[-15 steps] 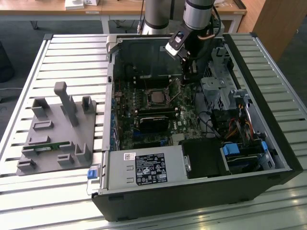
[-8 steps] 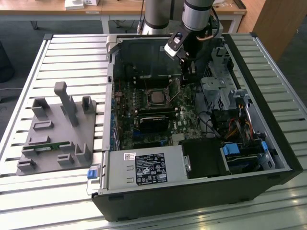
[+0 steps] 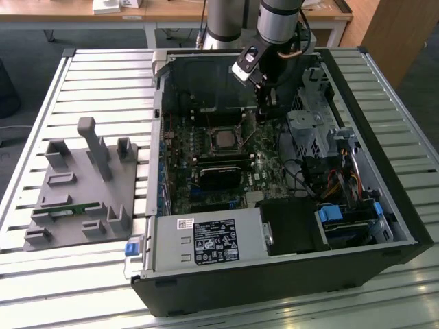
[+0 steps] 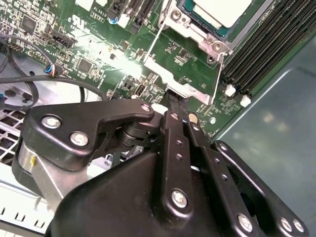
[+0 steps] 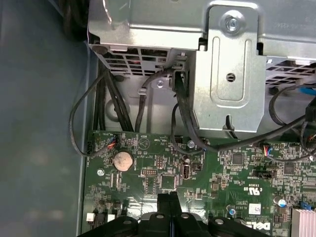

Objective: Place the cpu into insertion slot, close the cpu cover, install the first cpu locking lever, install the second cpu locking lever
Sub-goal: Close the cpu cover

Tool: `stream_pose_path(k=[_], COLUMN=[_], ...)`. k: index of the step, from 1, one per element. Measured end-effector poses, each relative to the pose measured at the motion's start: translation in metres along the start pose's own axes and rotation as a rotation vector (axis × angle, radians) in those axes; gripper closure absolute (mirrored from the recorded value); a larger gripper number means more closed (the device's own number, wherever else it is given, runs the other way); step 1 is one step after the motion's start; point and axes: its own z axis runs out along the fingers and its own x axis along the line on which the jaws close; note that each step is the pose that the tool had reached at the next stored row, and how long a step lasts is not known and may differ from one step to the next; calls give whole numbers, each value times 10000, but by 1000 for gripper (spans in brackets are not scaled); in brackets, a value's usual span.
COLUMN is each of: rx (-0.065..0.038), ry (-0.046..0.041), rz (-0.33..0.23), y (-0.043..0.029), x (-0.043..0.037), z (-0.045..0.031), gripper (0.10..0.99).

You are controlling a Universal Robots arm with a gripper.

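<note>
Robot lab, slatted alu bench (image 3: 103, 75), open PC (image 3: 226, 295)

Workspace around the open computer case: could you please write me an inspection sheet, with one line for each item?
Surface: slatted metal table, carrying the open computer case.
Job's things: the cpu sits in the insertion slot.
Clutter: grey fixture at the exterior view's left, beside the case.
Grippers: the pincer is shut, above the motherboard and close to the slot.
Cables: black cables run from the metal drive cage down to the board.
Surroundings: wooden desks behind the table.
</note>
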Motion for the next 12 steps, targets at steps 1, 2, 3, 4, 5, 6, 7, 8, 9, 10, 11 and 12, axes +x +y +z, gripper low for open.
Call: stream_pose_path(k=[1,2,3,4,5,6,7,8,9,10,11,12], rx=[1,0,0,0,0,1,0,0,0,0,0,0], ry=[-1,-1,0,0,-1,-2,-1,-1,-1,-1,-1,-1], rz=[0,0,0,0,1,0,0,0,0,0,0,0], y=[-7,-11,-14,-18,-22,-28,-34,-40,-47,-52,-57,-60], x=[0,0,1,1,1,2,2,2,2,3,3,3], z=[0,0,0,0,0,-1,0,-1,0,0,-1,-1], gripper=[980,980,980,980,980,980,980,980,980,980,980,980])
